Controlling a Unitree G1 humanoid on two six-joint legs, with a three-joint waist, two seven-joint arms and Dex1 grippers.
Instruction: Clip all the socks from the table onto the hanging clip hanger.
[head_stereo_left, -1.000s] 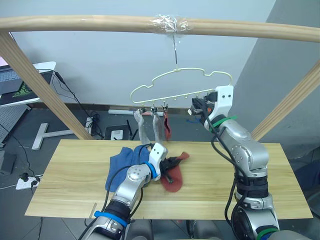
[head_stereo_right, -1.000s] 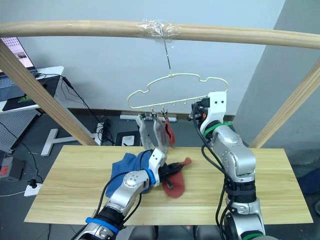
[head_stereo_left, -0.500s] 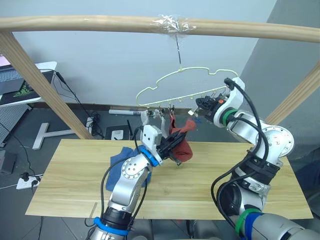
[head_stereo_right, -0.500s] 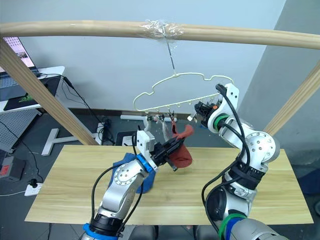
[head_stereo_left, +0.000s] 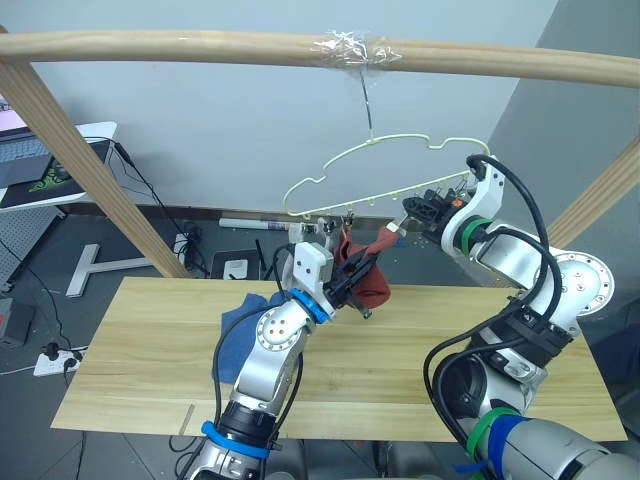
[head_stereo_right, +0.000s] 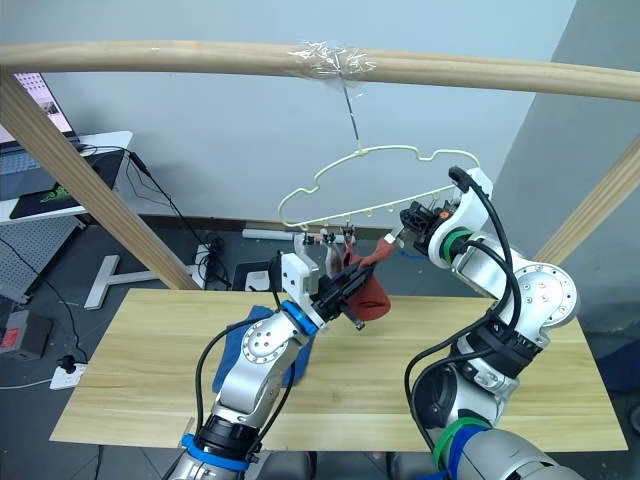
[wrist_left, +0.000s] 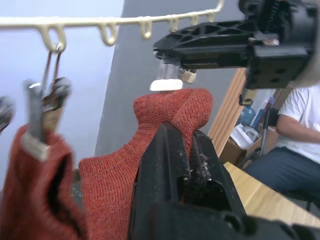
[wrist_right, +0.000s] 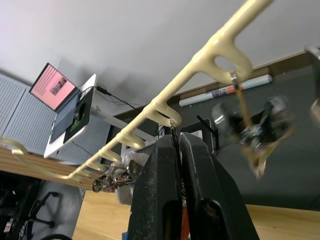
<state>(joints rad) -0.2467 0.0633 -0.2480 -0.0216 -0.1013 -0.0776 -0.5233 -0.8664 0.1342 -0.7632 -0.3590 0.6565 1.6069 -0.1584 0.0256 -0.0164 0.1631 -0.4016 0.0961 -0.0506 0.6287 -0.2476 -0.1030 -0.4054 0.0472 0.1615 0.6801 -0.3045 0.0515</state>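
Left gripper (head_stereo_left: 362, 277) clamped on rust-red sock (head_stereo_left: 372, 285); right gripper (head_stereo_left: 410, 213) closed on a clip of the clip hanger (head_stereo_left: 400, 165).

2 silver arms, black cables, blue and green wrist bands

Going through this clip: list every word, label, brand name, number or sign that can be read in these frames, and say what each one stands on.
None can be read.
Open laptop on the side desk: its pink screen shows dark marks, too small to read.
Pale yellow-green wire clip hanger, rust-red knit sock held in the left gripper, right gripper, pale wooden table: no text or label shows on them.
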